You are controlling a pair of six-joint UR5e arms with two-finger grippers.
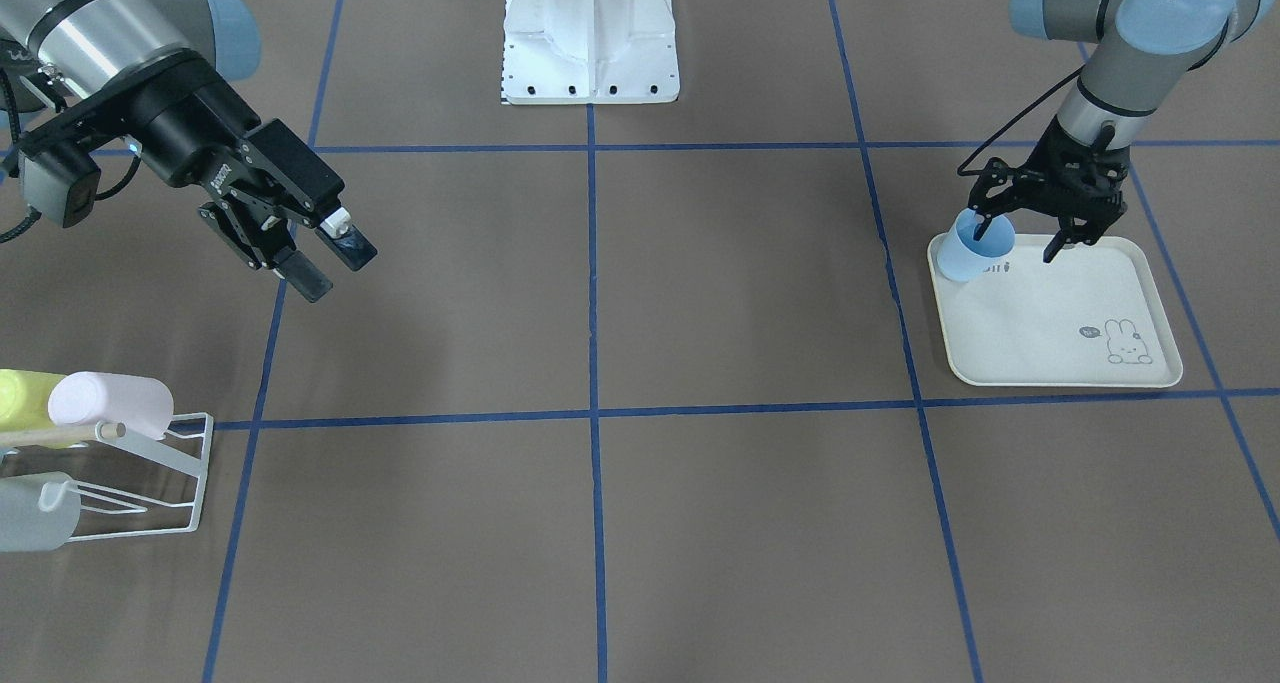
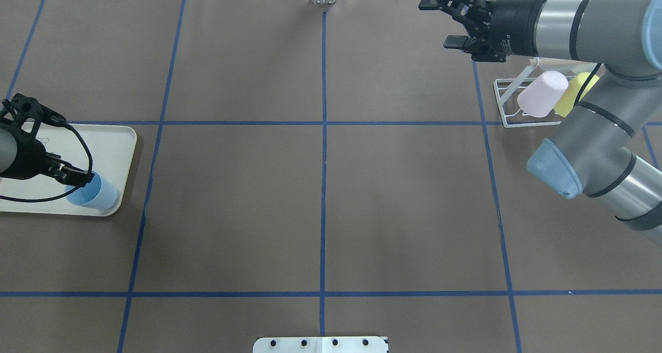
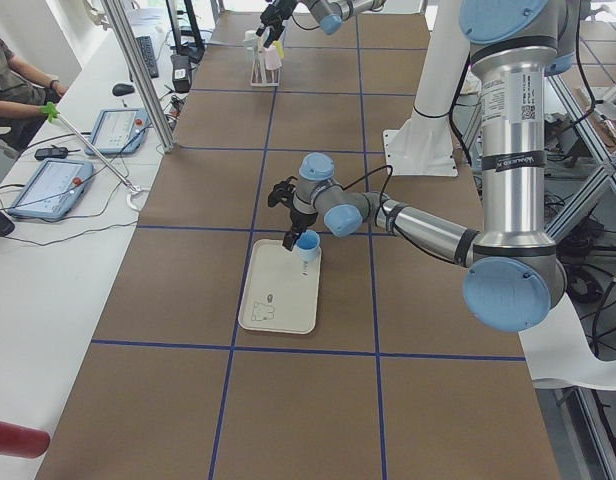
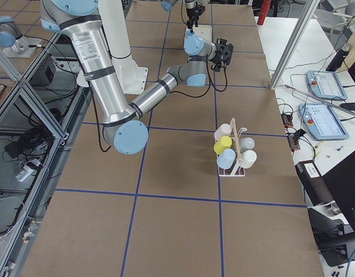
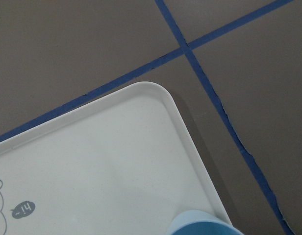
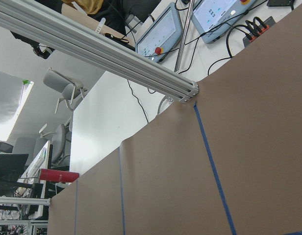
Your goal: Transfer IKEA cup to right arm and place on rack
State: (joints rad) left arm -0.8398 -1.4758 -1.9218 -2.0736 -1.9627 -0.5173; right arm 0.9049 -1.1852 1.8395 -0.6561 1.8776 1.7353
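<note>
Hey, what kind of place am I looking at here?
Likely a robotics lab workcell: a left arm and right arm work over a table gridded with blue tape, with teach pendants on a side bench and aluminium framing.

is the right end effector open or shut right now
Open. In the front-facing view the right end effector has its two fingers spread apart, with a clear gap between them and nothing gripped.
</note>
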